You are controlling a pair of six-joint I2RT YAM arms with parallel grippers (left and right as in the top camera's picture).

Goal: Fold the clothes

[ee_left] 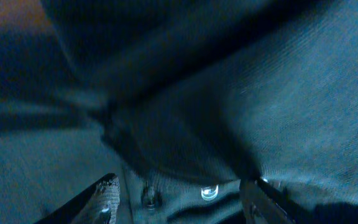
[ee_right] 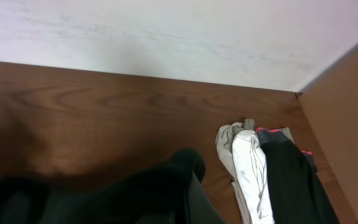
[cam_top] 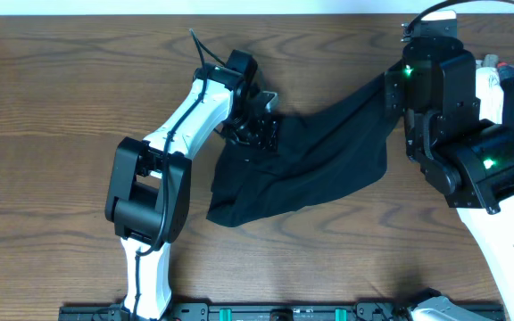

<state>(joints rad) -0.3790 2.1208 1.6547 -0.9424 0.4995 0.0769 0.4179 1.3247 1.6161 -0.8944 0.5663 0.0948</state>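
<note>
Lying in a loose heap mid-table, the black shirt [cam_top: 319, 156] runs from lower left up toward the right. There one end lifts off the wood and vanishes under the right arm [cam_top: 444, 107]. Not flat, no fold made yet; edges rolled, lower-left corner bunched. Left wrist view: two small buttons [ee_left: 209, 193] on ribbed cloth right at the camera, much of it in shadow.

Left gripper [cam_top: 255, 127] sits at the shirt's upper-left edge, touching cloth. Its fingers [ee_left: 107, 198] stand apart with the buttoned strip lying between them; nothing pinched that I can see. Right gripper itself hidden: overhead its arm covers it, and its own camera shows black cloth bunched at the bottom of the frame. It reads as closed, and since the cloth is drawn to a peak toward it, I judge it clamped on that end of the shirt.

Step in hand, by my reckoning: spreading the shirt out before any fold. To do it well:
- left jaws close on a single layer at the edge, not on a wad and not across a button, which could slip the grip
- both arms then draw apart evenly, low over the table [cam_top: 61, 89], so the cloth settles flat
- watch for a second layer caught underneath

Further out: a heap of other garments [ee_right: 253, 168], white and dark with pink trim, at the table's far right corner beyond the right arm, apart from the shirt
</note>
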